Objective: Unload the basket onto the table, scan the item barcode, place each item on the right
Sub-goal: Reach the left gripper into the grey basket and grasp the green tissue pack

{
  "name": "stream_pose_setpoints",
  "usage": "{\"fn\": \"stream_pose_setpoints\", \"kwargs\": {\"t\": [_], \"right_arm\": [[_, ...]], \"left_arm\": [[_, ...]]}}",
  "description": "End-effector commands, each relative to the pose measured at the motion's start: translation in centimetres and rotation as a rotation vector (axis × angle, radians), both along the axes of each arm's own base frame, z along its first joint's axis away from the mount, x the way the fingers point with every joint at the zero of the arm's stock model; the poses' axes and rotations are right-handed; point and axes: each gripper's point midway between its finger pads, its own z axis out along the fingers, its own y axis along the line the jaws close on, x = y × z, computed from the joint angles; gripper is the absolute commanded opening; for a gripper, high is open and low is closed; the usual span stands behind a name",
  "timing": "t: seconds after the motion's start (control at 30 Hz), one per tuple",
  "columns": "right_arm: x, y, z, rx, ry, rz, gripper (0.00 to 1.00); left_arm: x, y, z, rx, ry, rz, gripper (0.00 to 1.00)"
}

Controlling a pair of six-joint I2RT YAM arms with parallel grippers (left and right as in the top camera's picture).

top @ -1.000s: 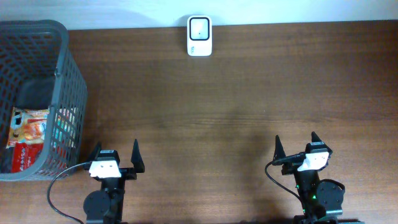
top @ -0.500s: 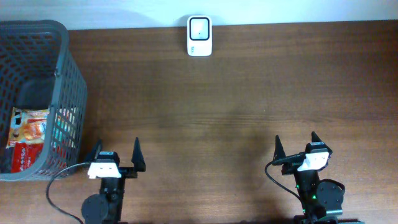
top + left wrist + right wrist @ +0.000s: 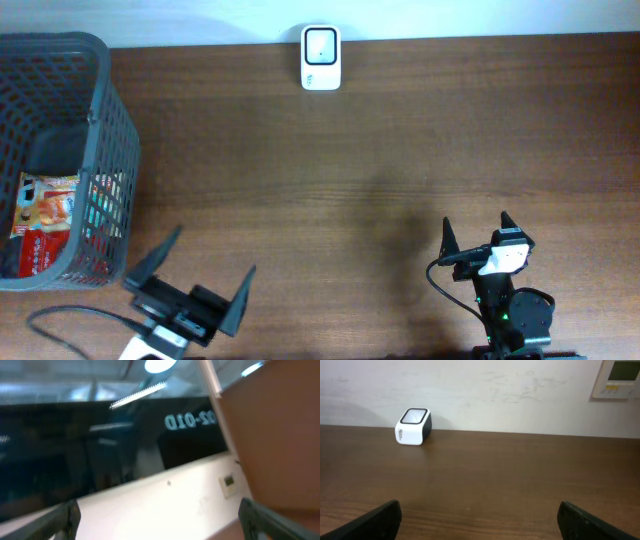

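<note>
The item, an orange and red packet (image 3: 46, 212), lies inside the dark mesh basket (image 3: 112, 130) at the table's left edge. A white barcode scanner (image 3: 321, 58) stands at the far edge of the table, and the right wrist view has this scanner (image 3: 413, 426) against the wall. My left gripper (image 3: 216, 248) is open and empty, raised and tilted, just right of the basket's near corner. Its wrist view is blurred and shows wall and a dark window between the fingers (image 3: 64, 516). My right gripper (image 3: 476, 220) is open and empty at the near right, aimed across bare wood.
The basket has tall mesh walls and also holds a dark object (image 3: 55, 148) behind the packet. A wall panel (image 3: 618, 379) hangs on the white wall beyond the table. Brown table top (image 3: 400, 150) stretches between the grippers and the scanner.
My left arm has lifted and swung, so its gripper now looks larger, tilted and turned clockwise. The right arm, the scanner and the basket have not moved.
</note>
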Motion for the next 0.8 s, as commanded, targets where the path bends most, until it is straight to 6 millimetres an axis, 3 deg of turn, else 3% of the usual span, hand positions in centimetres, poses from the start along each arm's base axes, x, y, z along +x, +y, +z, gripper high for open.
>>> {"fn": "stream_pose_setpoints", "kwargs": {"t": [0.0, 0.1, 0.17, 0.23, 0.3, 0.37, 0.43, 0.53, 0.57, 0.67, 0.73, 0.77], "right_arm": [[0.0, -0.3, -0.4, -0.007, 0.007, -0.012, 0.98], [0.0, -0.3, -0.4, -0.007, 0.007, -0.012, 0.98], [0.0, -0.3, -0.4, -0.007, 0.007, -0.012, 0.98], [0.0, -0.3, -0.4, -0.007, 0.007, -0.012, 0.98], [0.0, -0.3, -0.4, -0.007, 0.007, -0.012, 0.98], [0.0, -0.3, -0.4, -0.007, 0.007, -0.012, 0.98], [0.0, -0.3, -0.4, -0.007, 0.007, -0.012, 0.98], [0.0, -0.3, -0.4, -0.007, 0.007, -0.012, 0.98], [0.0, -0.3, -0.4, -0.007, 0.007, -0.012, 0.99], [0.0, -0.3, -0.4, -0.007, 0.007, -0.012, 0.99], [0.0, -0.3, -0.4, -0.007, 0.007, -0.012, 0.99], [0.0, -0.3, -0.4, -0.007, 0.007, -0.012, 0.98]], "left_arm": [[0.4, 1.7, 5.0, 0.044, 0.061, 0.156, 0.99], [-2.6, -2.0, 8.8, 0.176, -0.045, -0.053, 0.99], [-4.0, -1.9, 11.4, 0.196, -0.15, -0.024, 0.99], [-3.4, -0.2, 13.1, 0.13, -0.143, 0.076, 0.99], [-0.8, 1.8, 12.8, 0.052, -0.008, 0.174, 0.99], [4.2, 4.2, 10.4, 0.028, 0.332, 0.308, 0.99], [8.0, 4.3, 8.3, 0.124, 0.626, 0.324, 0.99], [12.1, 4.8, 6.8, 0.261, 0.883, 0.355, 0.99], [14.2, 7.2, 6.7, 0.262, 0.958, 0.497, 0.99], [17.2, 13.9, 6.9, 0.0, 1.068, 0.858, 0.99], [18.9, 17.3, 6.3, -0.076, 1.1, 0.977, 0.99], [19.7, 20.5, 5.2, -0.148, 1.135, 1.053, 0.99]]}}
